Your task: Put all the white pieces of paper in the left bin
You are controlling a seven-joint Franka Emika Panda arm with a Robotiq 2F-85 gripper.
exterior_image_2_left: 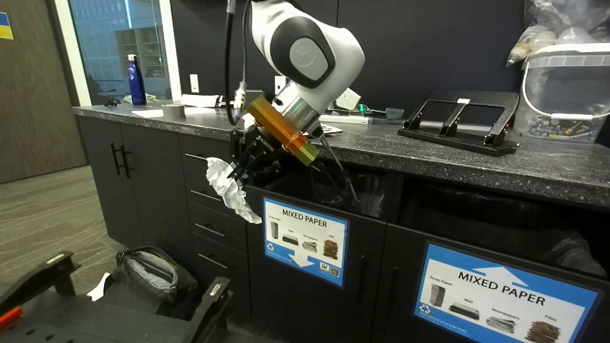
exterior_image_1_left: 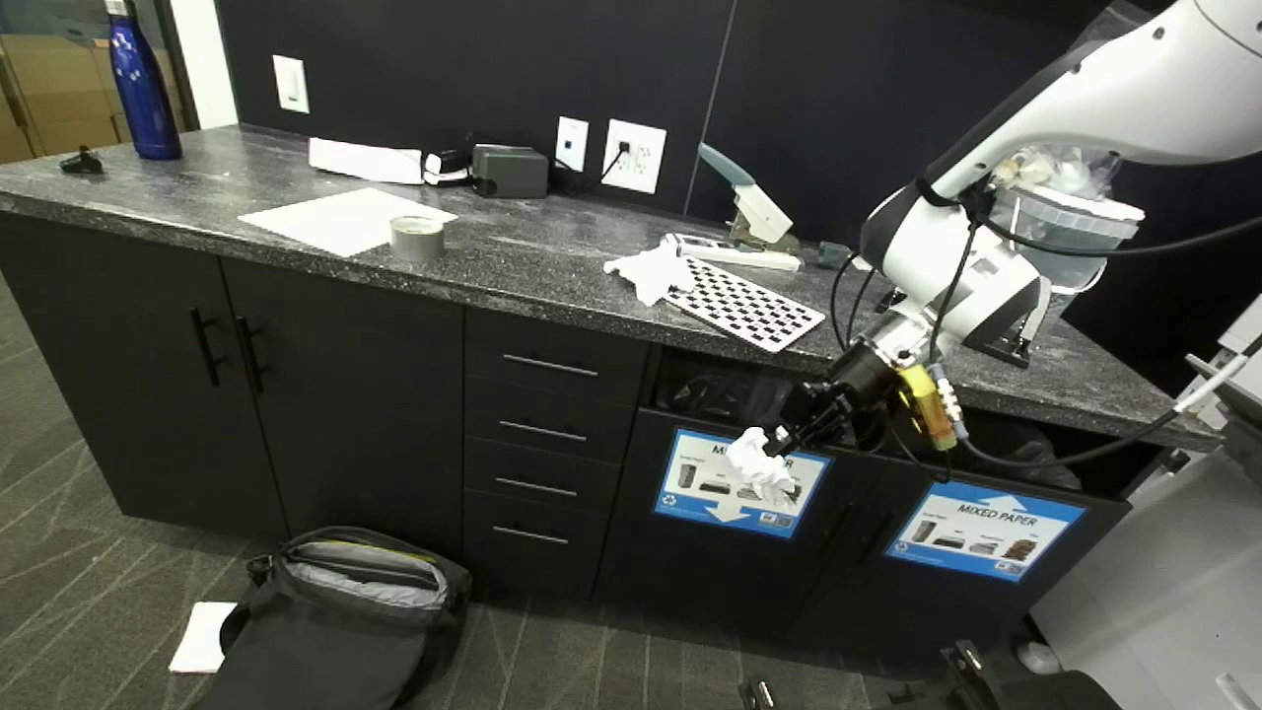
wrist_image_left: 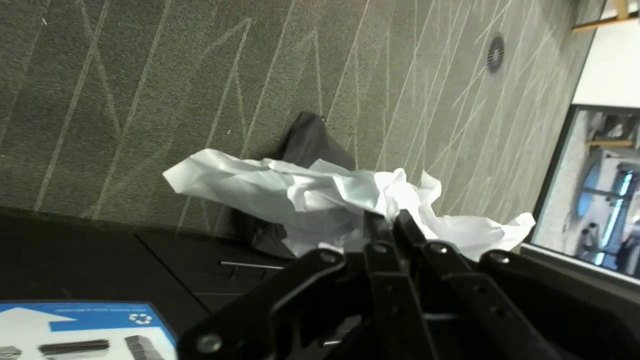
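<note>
In an exterior view, the bottle at ten o'clock is blue, the board at two o'clock white with black rectangles, the paper at four o'clock white.

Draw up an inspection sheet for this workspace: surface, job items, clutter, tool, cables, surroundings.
Surface: dark speckled countertop.
Job items: crumpled paper, held outside the left bin; another crumpled piece and a flat white sheet on the countertop.
Clutter: tape roll, checkered board, blue bottle.
Tool: closed on the crumpled paper.
Cables: black cable hanging beside the arm; black plug in the wall outlet.
Surroundings: open bag on the carpet; white item beside it, unclear whether paper.
</note>
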